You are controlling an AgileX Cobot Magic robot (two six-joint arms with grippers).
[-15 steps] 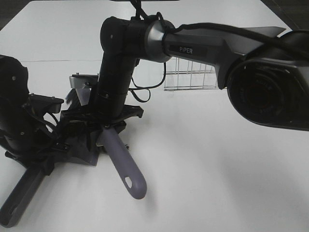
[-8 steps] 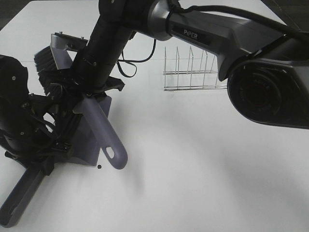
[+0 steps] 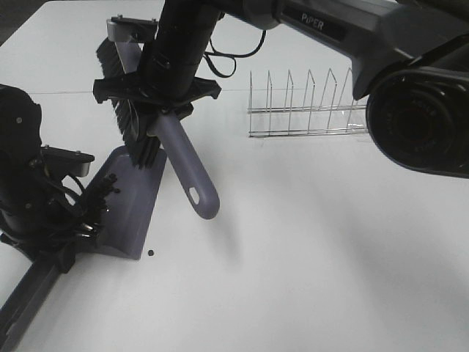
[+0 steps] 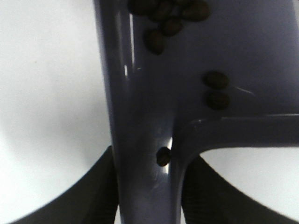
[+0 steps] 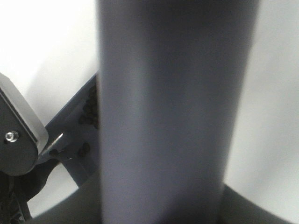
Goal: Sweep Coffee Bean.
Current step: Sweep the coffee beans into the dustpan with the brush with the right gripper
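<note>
My right gripper [image 3: 158,117] reaches across to the left and is shut on the purple brush's handle [image 3: 189,174], which fills the right wrist view [image 5: 168,112]. It holds the brush's black bristles [image 3: 123,110] in the air above the table. My left gripper [image 3: 62,246] is shut on the purple dustpan's handle [image 3: 29,293], and the dustpan [image 3: 130,209] rests on the table. Several coffee beans lie in the pan [image 4: 163,18], with one bean near the handle root [image 4: 163,156]. One loose bean [image 3: 150,254] lies on the table by the pan's front corner.
A wire rack [image 3: 308,103] stands at the back, right of the brush. The right arm's large body [image 3: 418,95] overhangs the right side. The white table [image 3: 308,257] spreads right of the dustpan. Its left edge is near the left arm.
The right arm has lifted the brush up and back, off the dustpan. The pan's inside is now uncovered, and one bean shows on the table beside it.
</note>
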